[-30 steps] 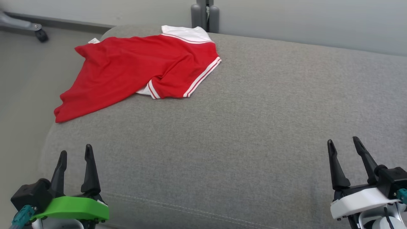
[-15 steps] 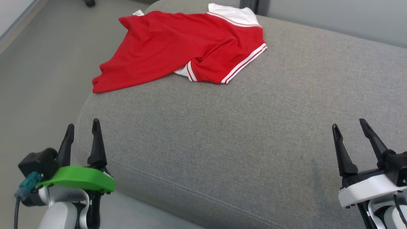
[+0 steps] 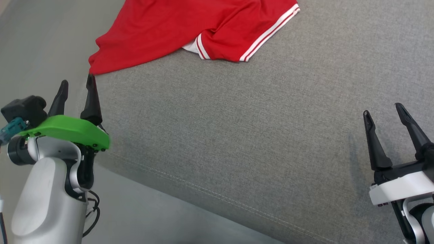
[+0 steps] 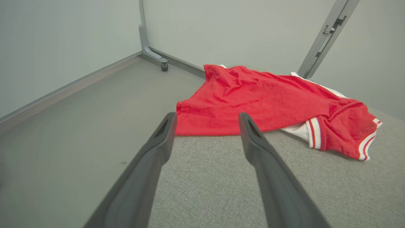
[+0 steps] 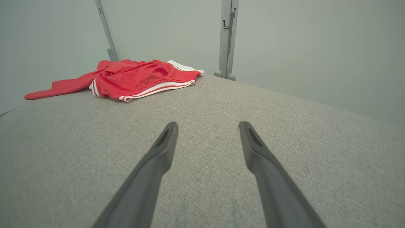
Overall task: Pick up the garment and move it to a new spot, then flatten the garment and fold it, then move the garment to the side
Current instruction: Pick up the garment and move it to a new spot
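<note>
Head view, far left first: the left pincer (image 3: 77, 78), under its bright green cover, hovers at the cushion's left edge. Its two dark fingers are spread wide with nothing between them. The inner fingertip sits right at the lowest corner of the red jersey garment with white-striped trim (image 3: 190, 23). Whether they touch, I can't tell.

The garment lies rumpled at the far left end of the broad grey woven-fabric cushion (image 3: 237, 135). One striped sleeve is folded over toward the near side, and the top of the garment runs out of frame. Smooth grey floor (image 3: 30, 44) shows to its left.

Across to the right it's bare grey weave, with a stitched seam along the near edge. Then comes the right pincer (image 3: 382, 108) with its white cover, well apart from the garment. Its fingers are spread just as wide and hold nothing.

Left wrist view, left to right: floor and skirting, then a small castor wheel (image 4: 164, 66) on a grey metal leg by the wall. The two fingertips frame the near hem of the garment, which drapes over the cushion's corner. The striped sleeve sits out to the right, with a slanted grey metal post (image 4: 326, 34) behind it.

Right wrist view: the garment is far off at the upper left on the cushion. An upright grey post (image 5: 227, 38) stands at the back edge. The parted fingers point over bare fabric.
</note>
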